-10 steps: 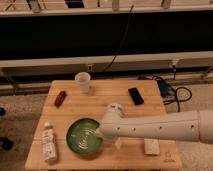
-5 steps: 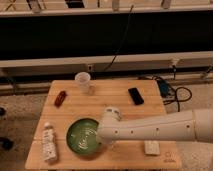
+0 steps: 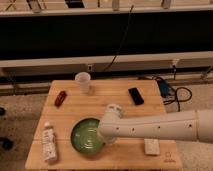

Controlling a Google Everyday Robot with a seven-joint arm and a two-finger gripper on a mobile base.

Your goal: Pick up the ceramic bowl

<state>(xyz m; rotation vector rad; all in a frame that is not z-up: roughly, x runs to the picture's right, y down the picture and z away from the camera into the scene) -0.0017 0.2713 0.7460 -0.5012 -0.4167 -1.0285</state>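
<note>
The green ceramic bowl (image 3: 86, 136) sits on the wooden table (image 3: 115, 100) at the front left, round and glossy with pale swirl marks inside. My white arm reaches in from the right, and its wrist end covers the bowl's right rim. My gripper (image 3: 104, 136) is at that rim, hidden under the wrist. The translucent white plastic cup (image 3: 83, 82) stands upright at the back of the table, apart from the arm.
A red-brown packet (image 3: 60, 98) lies left of the cup. A white bottle (image 3: 49, 143) lies at the front left edge. A black phone (image 3: 135, 95) lies at the back right. A small white block (image 3: 151, 146) lies at the front right. Cables lie on the floor at right.
The arm has barely moved, and its wrist still sits over the bowl's right rim. The bowl has moved a little to the right, but the other items have not moved.
</note>
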